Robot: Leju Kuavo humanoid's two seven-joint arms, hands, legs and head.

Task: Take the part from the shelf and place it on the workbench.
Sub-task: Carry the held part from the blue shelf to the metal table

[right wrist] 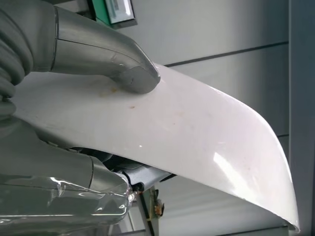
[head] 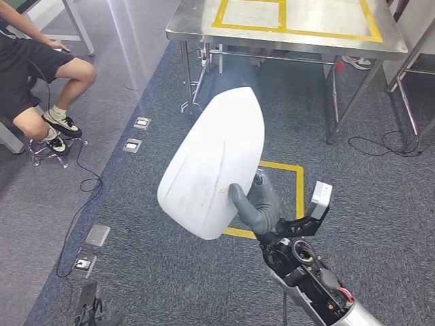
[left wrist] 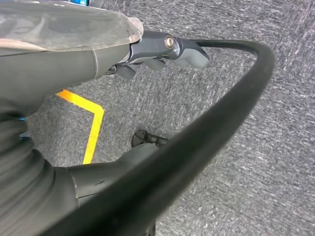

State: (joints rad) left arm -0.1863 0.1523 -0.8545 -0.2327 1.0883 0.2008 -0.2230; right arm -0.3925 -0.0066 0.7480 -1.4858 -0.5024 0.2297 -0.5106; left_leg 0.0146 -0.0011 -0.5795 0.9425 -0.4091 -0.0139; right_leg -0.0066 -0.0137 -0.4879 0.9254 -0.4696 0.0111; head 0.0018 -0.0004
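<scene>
above the grey carpet, short of the steel workbench (head: 287,37), the right hand (head: 259,204) holds the white shell-shaped part (head: 213,163) up in the air, with the thumb hooked over its near edge. from the right wrist camera the thumb (right wrist: 122,69) presses on the curved outer face of the part (right wrist: 193,132) while the darker fingers sit under it, so the grip is a pinch across one thin rim. the left hand (left wrist: 163,51) hangs over the floor beside a black cable (left wrist: 208,142); its fingers look loosely extended with nothing in them. the part looks like a thin, stiff moulded cover: probably light, but broad, glossy and smooth, so likely to slip or swing about the pinch. a hold well in from the rim seems safer than the very edge. the yellow-taped area (head: 298,17) on the bench top looks like the landing place. a seated person (head: 36,75) is off to the left.
</scene>
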